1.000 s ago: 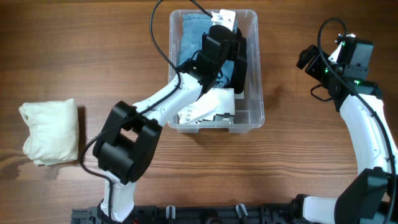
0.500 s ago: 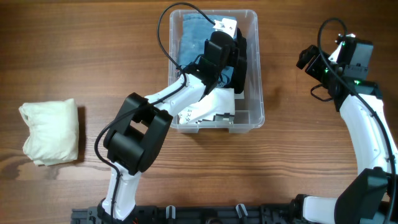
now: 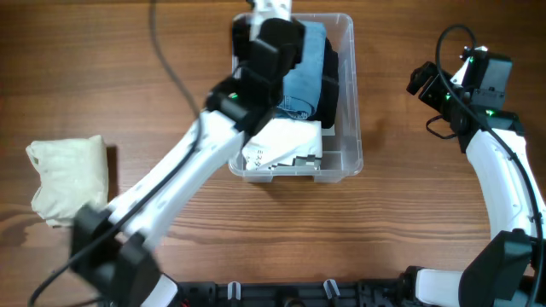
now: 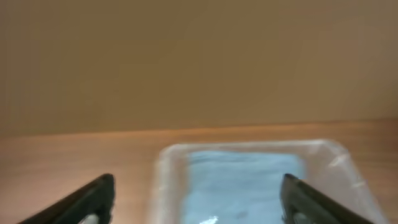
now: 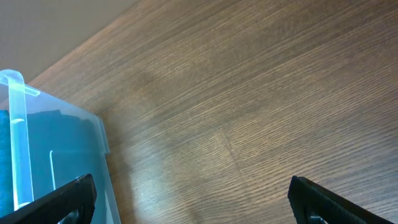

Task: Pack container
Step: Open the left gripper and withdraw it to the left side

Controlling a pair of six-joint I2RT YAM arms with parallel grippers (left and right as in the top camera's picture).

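The left jaws stand wide apart with nothing between them, one finger at each lower corner of the left wrist view. The far end of the container (image 4: pixel 249 149) lies blurred below them. Overhead, they hang over the container's (image 3: pixel 353 102) far left corner, at the end of the blurred left arm (image 3: pixel 196 162).

The right jaws are also spread and empty. They are held above bare worktop (image 5: pixel 249 112), with a wall of the container (image 5: pixel 18 124) at the left edge of the right wrist view. The right arm (image 3: pixel 495 170) stands well apart from the container, to its right.

The container sits at the far centre of the worktop (image 3: pixel 409 230). Inside it lie folded denim (image 3: pixel 303 77), black cloth (image 3: pixel 329 85) along the right wall, and a white piece (image 3: pixel 286 141) with dark print at the near end. A cream cloth (image 3: pixel 68 179) lies far to the left, outside the container.
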